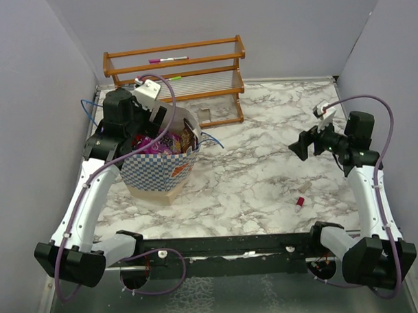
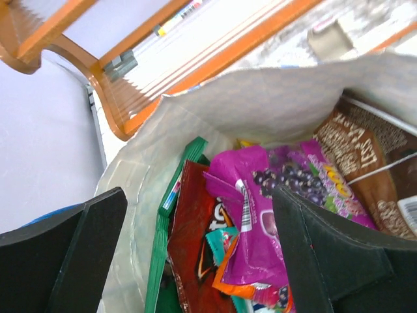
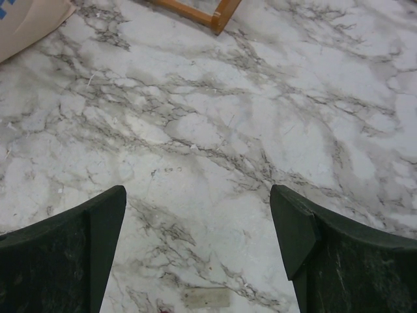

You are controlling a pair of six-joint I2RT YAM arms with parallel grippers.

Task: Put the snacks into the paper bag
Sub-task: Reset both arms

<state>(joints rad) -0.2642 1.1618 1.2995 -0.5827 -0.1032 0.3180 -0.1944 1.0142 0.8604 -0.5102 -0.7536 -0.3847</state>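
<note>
Bright, even overhead light; soft shadows on the marble bench (image 1: 264,175). In the left wrist view the wooden rack (image 2: 111,98) is washed out and blurred.

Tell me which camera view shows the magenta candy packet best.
The left wrist view: the magenta candy packet fills the middle, grape print clear, lying inside the paper bag. The top external view shows only a small purple patch at the bag's mouth. The right wrist view shows none of it.

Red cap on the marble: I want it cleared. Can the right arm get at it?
Probably yes: the red cap lies alone on open marble; the right pincer hangs open nearby, nothing between.
</note>
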